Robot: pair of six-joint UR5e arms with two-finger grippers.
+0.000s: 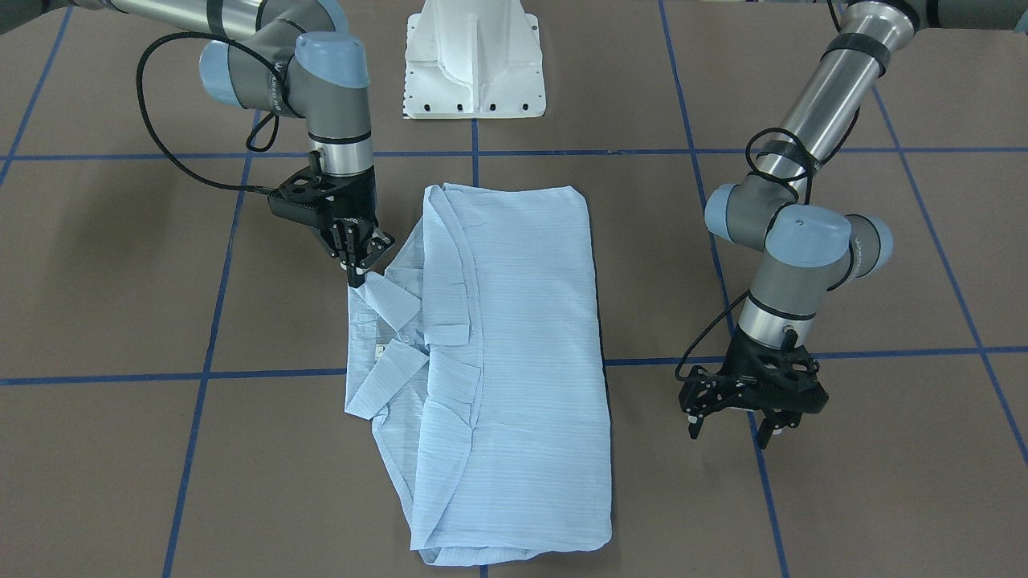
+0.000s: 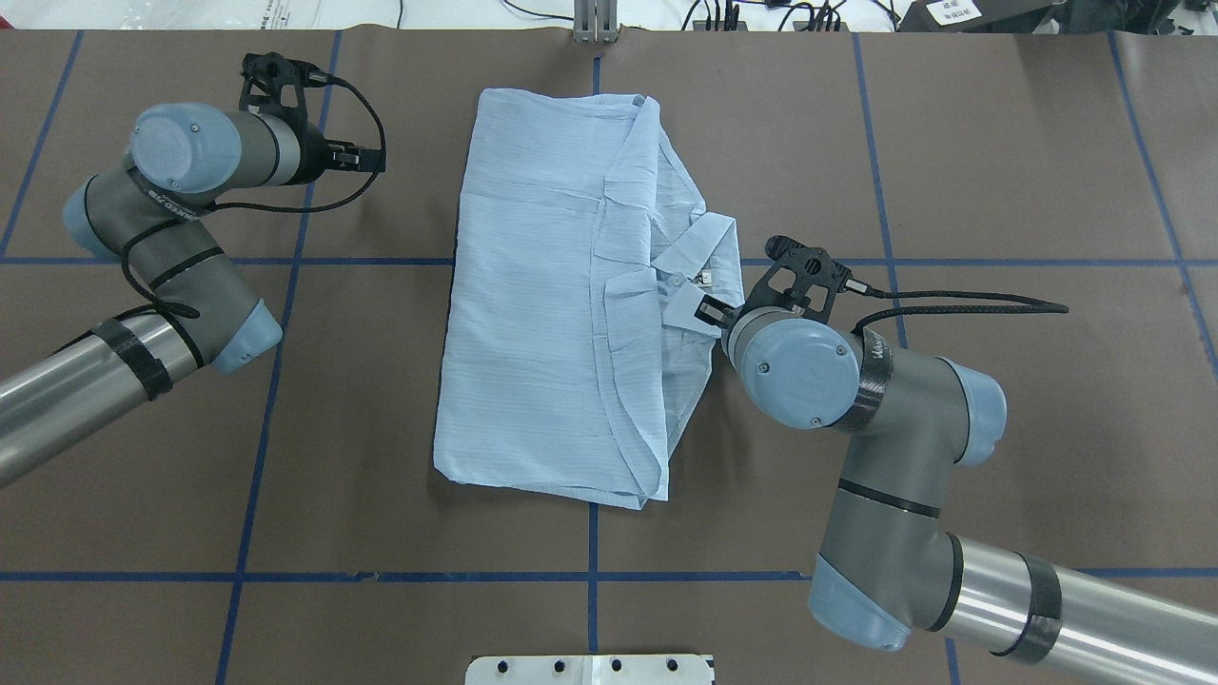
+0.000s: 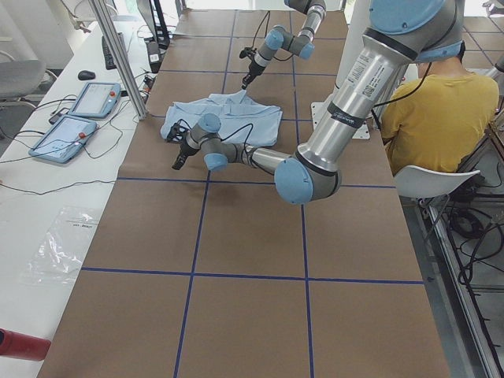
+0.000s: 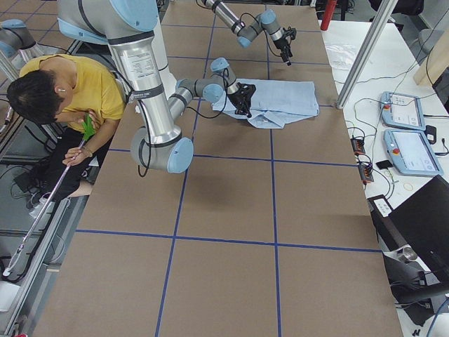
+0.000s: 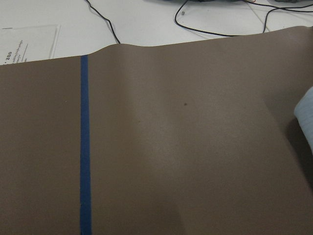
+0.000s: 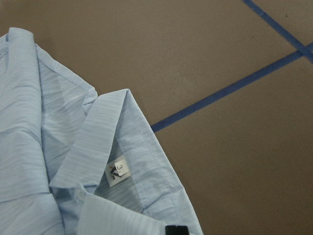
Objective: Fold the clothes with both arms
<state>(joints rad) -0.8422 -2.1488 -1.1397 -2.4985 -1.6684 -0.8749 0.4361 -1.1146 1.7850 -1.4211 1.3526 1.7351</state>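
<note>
The light-blue pinstriped shirt (image 1: 514, 337) lies flat mid-table, folded into a long rectangle, with its collar and button placket along the edge toward my right arm. It also shows in the overhead view (image 2: 552, 314). My right gripper (image 1: 355, 277) is down at the collar, shut on a collar point. The overhead view shows my right gripper (image 2: 709, 312) at that collar. In the right wrist view the collar with its white size tag (image 6: 117, 170) fills the left, with one fingertip (image 6: 176, 229) at the bottom. My left gripper (image 1: 732, 429) is open and empty, hovering off the shirt's opposite long edge.
The white pedestal base (image 1: 474, 64) stands at the robot's side of the table. Blue tape lines (image 1: 205, 361) grid the brown tabletop. A seated person in yellow (image 3: 449, 110) is beside the table. Two tablets (image 3: 75, 118) lie on the side bench.
</note>
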